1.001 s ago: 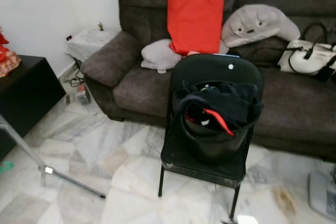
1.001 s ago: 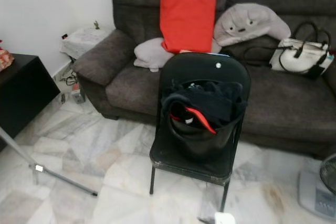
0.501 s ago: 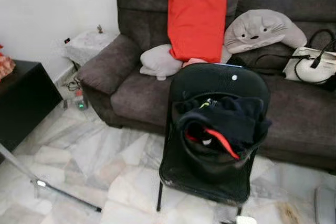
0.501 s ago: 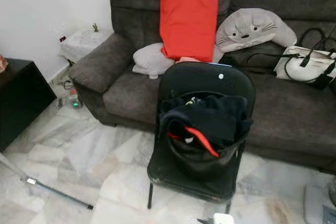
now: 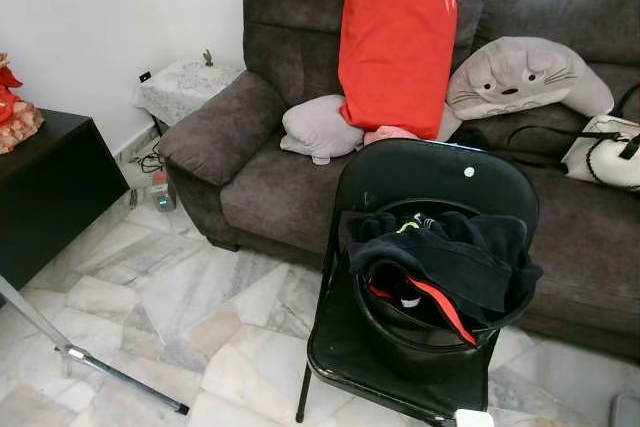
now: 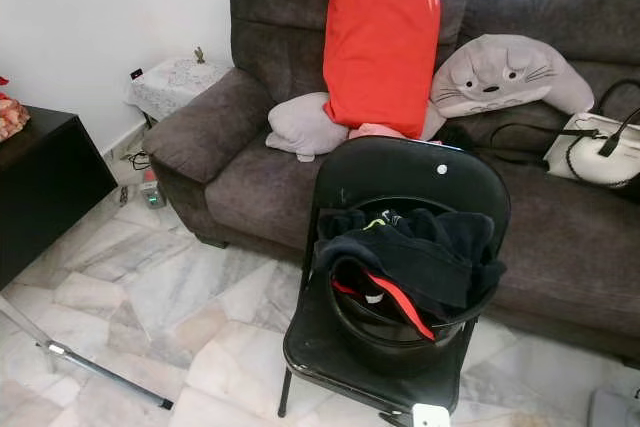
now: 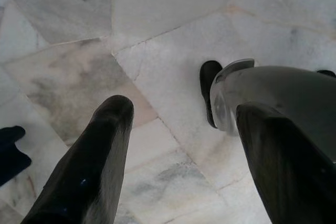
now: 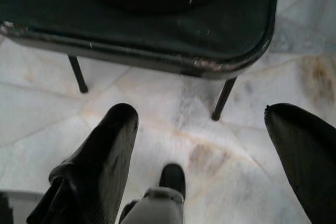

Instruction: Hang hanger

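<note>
On my far left stands a black cabinet (image 5: 45, 197), with a metal stand leg (image 5: 90, 359) slanting across the marble floor (image 5: 200, 307). Centre-right, a black folding chair (image 5: 430, 187) carries a black bucket (image 5: 420, 342) heaped with dark clothes (image 5: 450, 257), likely parked there for sorting; I can't pick out a hanger among them. Behind sits the grey sofa (image 5: 260, 127) with a red cushion (image 5: 398, 42). Both arms hang low: left gripper (image 7: 181, 145) and right gripper (image 8: 202, 156) point at the floor, jaws spread apart and holding nothing.

Clothes (image 5: 450, 257) in bucket (image 5: 420, 332) on chair (image 5: 345, 347), sofa (image 5: 270, 177) behind.
</note>
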Robot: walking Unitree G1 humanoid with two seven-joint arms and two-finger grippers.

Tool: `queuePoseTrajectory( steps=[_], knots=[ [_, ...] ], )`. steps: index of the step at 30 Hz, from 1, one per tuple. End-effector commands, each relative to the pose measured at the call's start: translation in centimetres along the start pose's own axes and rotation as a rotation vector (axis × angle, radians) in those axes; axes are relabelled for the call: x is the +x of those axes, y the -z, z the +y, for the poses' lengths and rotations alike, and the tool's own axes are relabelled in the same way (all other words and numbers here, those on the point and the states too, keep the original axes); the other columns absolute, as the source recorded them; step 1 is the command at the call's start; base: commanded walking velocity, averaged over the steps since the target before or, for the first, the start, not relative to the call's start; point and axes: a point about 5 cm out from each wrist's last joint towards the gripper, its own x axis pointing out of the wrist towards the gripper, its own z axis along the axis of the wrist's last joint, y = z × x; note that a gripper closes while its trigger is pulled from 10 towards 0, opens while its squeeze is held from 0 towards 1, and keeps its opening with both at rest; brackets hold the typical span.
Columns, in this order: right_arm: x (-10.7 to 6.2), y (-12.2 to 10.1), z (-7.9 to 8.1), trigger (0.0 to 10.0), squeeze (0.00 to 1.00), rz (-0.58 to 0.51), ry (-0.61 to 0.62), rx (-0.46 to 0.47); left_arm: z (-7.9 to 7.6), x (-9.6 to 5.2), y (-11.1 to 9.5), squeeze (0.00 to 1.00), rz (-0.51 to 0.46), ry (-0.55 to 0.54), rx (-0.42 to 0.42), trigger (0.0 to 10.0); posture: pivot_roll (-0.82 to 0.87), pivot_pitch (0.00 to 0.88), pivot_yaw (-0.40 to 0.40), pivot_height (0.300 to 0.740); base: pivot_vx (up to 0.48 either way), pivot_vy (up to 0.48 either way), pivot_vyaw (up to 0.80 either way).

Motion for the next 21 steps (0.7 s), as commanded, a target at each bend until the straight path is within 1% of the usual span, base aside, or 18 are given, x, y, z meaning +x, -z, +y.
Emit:
queuePoseTrajectory(
  steps=[1, 2, 4, 9, 12, 13, 14, 15, 16, 17, 19, 20, 21],
  knots=[
    [-0.1, 0.2, 0.2, 10.0, 0.0, -0.008, 0.002, 0.018, 0.2, -0.2, 0.9, 0.0, 0.031, -0.011, -0.004, 10.0, 0.01, 0.014, 0.039, 0.74, 0.0, 0.0, 0.0],
    [-0.1, 0.2, 0.2, 10.0, 0.0, -0.023, 0.005, 0.037, 0.2, -0.2, 1.0, 0.0, 0.032, -0.014, -0.005, 10.0, 0.0, 0.011, 0.037, 0.74, 0.0, 0.0, 0.0],
    [-0.2, 0.2, 0.2, 10.0, 0.0, -0.027, 0.005, 0.041, 0.2, -0.2, 1.0, 0.0, 0.032, -0.015, -0.005, 10.0, 0.0, 0.011, 0.037, 0.74, 0.0, 0.0, 0.0],
    [-0.4, 0.3, -0.3, 10.0, 0.0, -0.07, 0.097, 0.08, 0.2, -0.3, 1.4, 0.0, 0.039, -0.019, -0.009, 10.0, -0.02, 0.0, 0.023, 0.74, 0.0, 0.0, 0.0],
    [-0.5, 0.3, -0.4, 10.0, 0.0, -0.084, 0.124, 0.073, 0.1, -0.3, 1.5, 0.0, 0.044, -0.018, -0.003, 10.0, -0.03, 0.0, 0.015, 0.74, 0.0, 0.0, 0.0],
    [-0.6, -0.8, -0.7, 10.0, 0.0, -0.19, 0.142, 0.07, 0.1, -0.3, 1.6, 0.0, 0.044, -0.018, -0.003, 10.0, -0.03, 0.0, 0.015, 0.74, 0.0, 0.0, 0.0],
    [-1.2, -1.9, -1.7, 10.0, 0.0, -0.335, 0.18, 0.011, 0.1, -0.3, 1.6, 0.0, 0.045, -0.017, -0.004, 10.0, -0.03, 0.0, 0.013, 0.74, 0.0, 0.0, 0.0],
    [-1.8, -2.5, -2.2, 10.0, 0.0, -0.438, 0.2, -0.029, 0.1, -0.3, 1.6, 0.0, 0.045, -0.017, -0.004, 10.0, -0.03, 0.0, 0.013, 0.74, 0.0, 0.0, 0.0],
    [-2.3, -3.1, -2.2, 10.0, 0.0, -0.492, 0.201, -0.028, 0.0, -0.3, 1.6, 0.0, 0.045, -0.018, -0.005, 10.0, -0.03, 0.0, 0.01, 0.74, 0.0, 0.0, 0.0],
    [-2.8, -3.8, -2.1, 10.0, 0.0, -0.524, 0.195, -0.029, 0.0, -0.3, 1.7, 0.0, 0.045, -0.018, -0.006, 10.0, -0.03, 0.0, 0.01, 0.74, 0.0, 0.0, 0.0],
    [-3.8, -5.0, -1.7, 10.0, 0.0, -0.578, 0.186, -0.027, 0.0, -0.4, 1.7, 0.0, 0.046, -0.018, -0.008, 10.0, -0.04, 0.0, 0.008, 0.74, 0.0, 0.0, 0.0],
    [-3.8, -5.0, -1.7, 10.0, 0.0, -0.578, 0.186, -0.027, 0.0, -0.4, 1.7, 0.0, 0.046, -0.018, -0.008, 10.0, -0.04, 0.0, 0.008, 0.74, 0.0, 0.0, 0.0],
    [-4.3, -5.5, -1.5, 10.0, 0.0, -0.614, 0.182, -0.027, 0.0, -0.4, 1.7, 0.0, 0.047, -0.019, -0.008, 10.0, -0.04, 0.0, 0.008, 0.74, 0.0, 0.0, 0.0]
  ],
)
